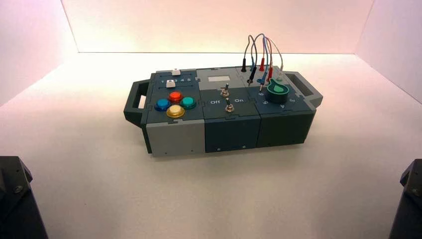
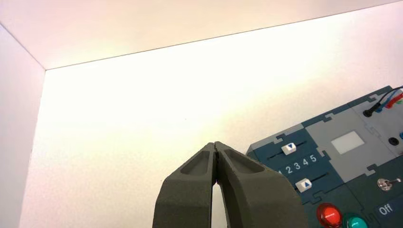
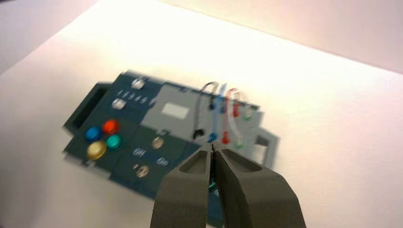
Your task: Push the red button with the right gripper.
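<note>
The red button [image 1: 175, 96] sits on the box's left end, at the far side of a cluster with the blue [image 1: 161, 104], teal [image 1: 188, 102] and yellow [image 1: 175, 111] buttons. In the right wrist view the red button [image 3: 110, 126] lies well off from my right gripper [image 3: 212, 148], which is shut and empty and held in the air on the box's near side by the knob end. My left gripper [image 2: 215, 145] is shut and empty, parked off the box's left end. The red button [image 2: 329, 214] shows at its view's edge.
The box [image 1: 179, 137] also carries two white sliders [image 1: 170, 83], two toggle switches [image 1: 225, 91] marked Off and On, a green knob [image 1: 277, 90] and plugged wires [image 1: 262, 63]. Handles stick out at both ends. Black arm bases fill the near corners [image 1: 15, 199].
</note>
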Robot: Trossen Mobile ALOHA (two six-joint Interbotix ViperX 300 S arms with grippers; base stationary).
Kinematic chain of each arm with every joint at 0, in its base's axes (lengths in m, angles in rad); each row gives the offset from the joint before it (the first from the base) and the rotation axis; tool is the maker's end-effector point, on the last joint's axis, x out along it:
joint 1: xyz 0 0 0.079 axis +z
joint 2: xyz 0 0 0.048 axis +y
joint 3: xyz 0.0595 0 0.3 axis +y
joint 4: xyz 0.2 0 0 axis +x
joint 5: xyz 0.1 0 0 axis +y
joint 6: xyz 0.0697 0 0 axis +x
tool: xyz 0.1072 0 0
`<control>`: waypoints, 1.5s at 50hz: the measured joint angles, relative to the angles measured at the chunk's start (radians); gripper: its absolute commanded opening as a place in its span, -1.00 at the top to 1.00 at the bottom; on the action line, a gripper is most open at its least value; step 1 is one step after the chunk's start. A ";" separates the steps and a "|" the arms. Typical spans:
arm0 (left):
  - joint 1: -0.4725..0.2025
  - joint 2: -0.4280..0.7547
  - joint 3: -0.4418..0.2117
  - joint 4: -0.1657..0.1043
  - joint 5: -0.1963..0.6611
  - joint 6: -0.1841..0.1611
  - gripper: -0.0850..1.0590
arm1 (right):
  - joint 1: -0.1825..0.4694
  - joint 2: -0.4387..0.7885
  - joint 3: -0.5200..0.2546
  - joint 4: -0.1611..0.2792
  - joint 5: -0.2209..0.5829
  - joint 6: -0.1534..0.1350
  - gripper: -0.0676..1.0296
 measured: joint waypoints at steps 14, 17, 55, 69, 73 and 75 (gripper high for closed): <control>0.011 0.035 -0.028 0.000 0.006 -0.002 0.91 | 0.215 0.310 -0.141 0.092 -0.015 0.002 0.92; 0.015 0.038 -0.032 0.000 0.017 -0.002 0.91 | 0.236 0.417 -0.207 0.098 -0.012 0.002 0.92; 0.106 0.006 -0.040 -0.002 0.029 -0.005 0.91 | 0.296 1.042 -0.655 0.106 0.160 -0.008 0.92; 0.107 0.006 -0.040 -0.002 0.029 -0.006 0.91 | 0.310 1.081 -0.673 0.107 0.172 -0.008 0.92; 0.106 0.006 -0.040 -0.002 0.028 -0.006 0.91 | 0.310 1.088 -0.673 0.107 0.172 -0.008 0.92; 0.106 0.006 -0.040 -0.002 0.029 -0.006 0.91 | 0.310 1.088 -0.673 0.107 0.172 -0.008 0.92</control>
